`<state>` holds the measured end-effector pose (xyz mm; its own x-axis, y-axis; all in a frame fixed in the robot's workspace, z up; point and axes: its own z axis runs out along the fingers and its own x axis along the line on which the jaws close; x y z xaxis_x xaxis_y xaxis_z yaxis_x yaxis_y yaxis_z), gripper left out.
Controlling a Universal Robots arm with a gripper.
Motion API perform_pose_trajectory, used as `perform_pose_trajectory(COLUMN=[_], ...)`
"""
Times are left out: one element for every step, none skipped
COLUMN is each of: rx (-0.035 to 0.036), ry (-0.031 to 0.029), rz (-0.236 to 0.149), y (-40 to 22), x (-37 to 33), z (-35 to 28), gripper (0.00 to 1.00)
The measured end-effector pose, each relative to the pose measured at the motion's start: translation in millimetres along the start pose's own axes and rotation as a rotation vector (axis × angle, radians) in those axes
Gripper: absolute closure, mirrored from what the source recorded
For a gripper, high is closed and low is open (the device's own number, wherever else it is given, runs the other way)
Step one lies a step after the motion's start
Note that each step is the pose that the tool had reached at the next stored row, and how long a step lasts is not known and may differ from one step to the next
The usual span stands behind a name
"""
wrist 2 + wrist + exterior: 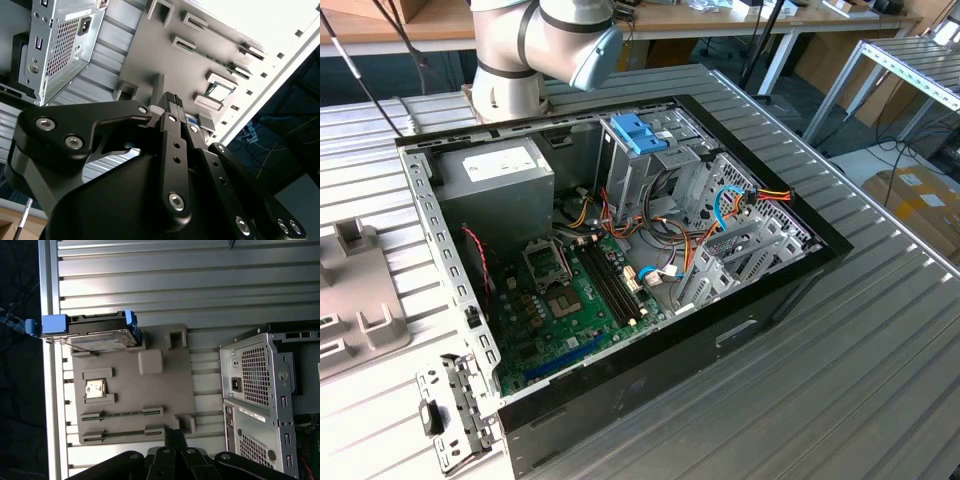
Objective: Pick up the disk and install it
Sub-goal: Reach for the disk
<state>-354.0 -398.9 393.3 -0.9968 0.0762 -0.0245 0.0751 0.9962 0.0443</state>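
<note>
Resting at one end of the grey fixture tray (165, 390) on the tabletop (175, 280), the disk (97, 337) looks rigid, dense and shock-sensitive, so its blue side rails seem the safest hold. Hand (175, 436) hangs near the tray's other end, fingers pressed together, empty. Tray also pockets a small square chip (95, 389); the open computer case (825, 248) holds a light-blue bracket (638, 132).

An open black computer case (720, 330) lies on a ribbed metal table (880, 360). Inside are a green motherboard (570, 300), a grey power supply (495, 185) with a white label, loose coloured wires (695, 245), and a light-blue plastic bracket (638, 132) atop the drive cage. A grey fixture tray (355, 300) sits at the exterior view's left.
</note>
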Motion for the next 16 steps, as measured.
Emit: perform_pose_trajectory(rx=[0.0000,0.0000,0.0000,0.0000,0.0000,0.0000,0.0000,0.0000,0.0000,0.0000,0.0000,0.0000,0.0000,0.0000,0.0000,0.0000], ry=[0.0000,0.0000,0.0000,0.0000,0.0001,0.0001,0.0001,0.0000,0.0000,0.0000,0.0000,0.0001,0.0001,0.0000,0.0000,0.0000], rz=[0.000,0.000,0.000,0.000,0.000,0.000,0.000,0.000,0.000,0.000,0.000,0.000,0.000,0.000,0.000,0.000], y=[-0.1,-0.2,-0.3,-0.3,-0.5,-0.5,-0.6,-0.7,-0.7,-0.8,-0.9,-1.0,-1.0,-1.1,-1.3,-1.4], x=[1.0,2.4,3.2,4.0,5.9,6.8,7.8,9.0,9.9,10.9,11.9,13.1,13.6,15.1,16.8,18.4], z=[0.0,-0.1,-0.1,-0.1,-0.1,-0.2,-0.2,-0.2,-0.2,-0.2,-0.2,-0.3,-0.3,-0.3,-0.3,-0.3], gripper=[0.89,0.89,0.89,0.89,0.89,0.89,0.89,0.89,0.89,0.89,0.89,0.89,0.89,0.89,0.89,0.89])
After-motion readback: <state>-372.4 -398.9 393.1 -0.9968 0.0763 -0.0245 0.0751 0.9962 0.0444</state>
